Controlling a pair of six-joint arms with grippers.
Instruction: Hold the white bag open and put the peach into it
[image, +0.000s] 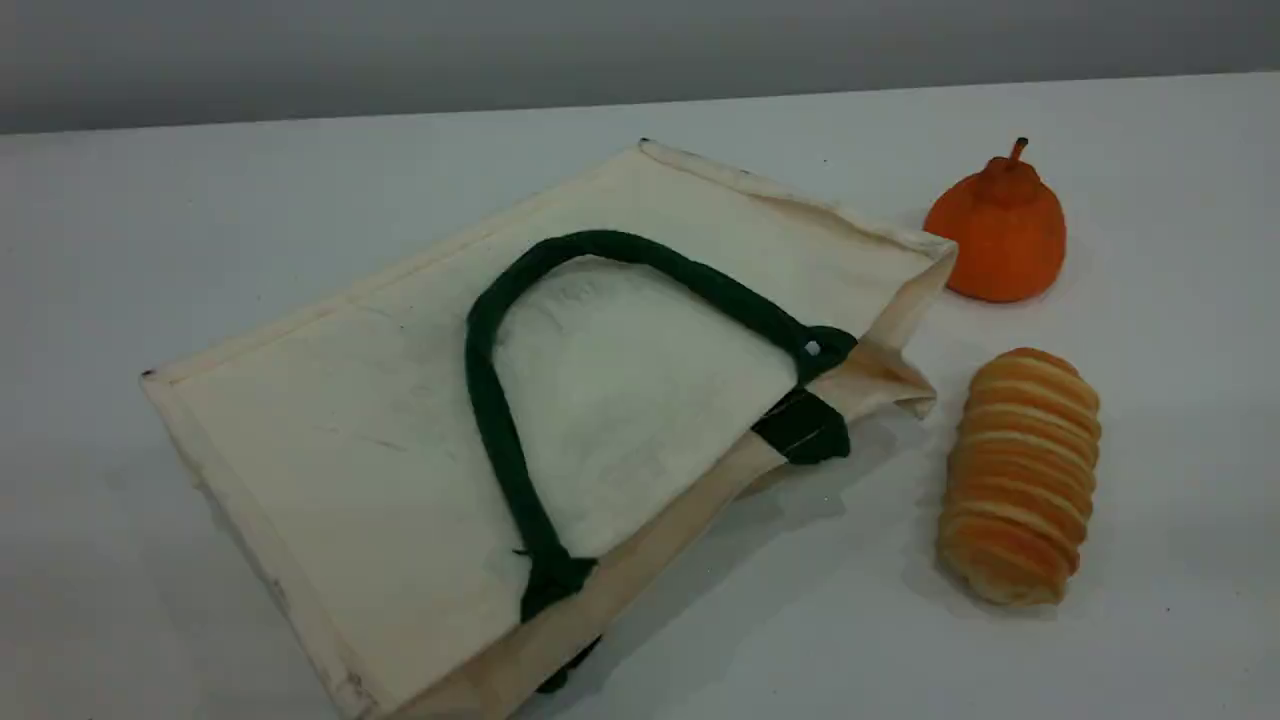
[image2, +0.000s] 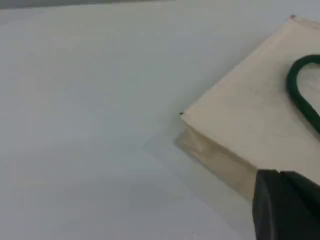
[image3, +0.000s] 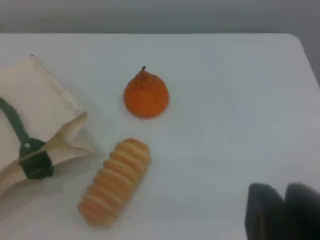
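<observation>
One white bag is lying on the one desk, reaching in just above the left claw and sitting well left of the right claw. One dark green strap handle is showing whole on it, with two green stitched patches at its ends. A second green scrap is peeking from under the bag's edge, too little to name. One orange pear-shaped fruit and one ridged bread roll are sitting up and left of the right claw. Two claws are showing, one per wrist view.
</observation>
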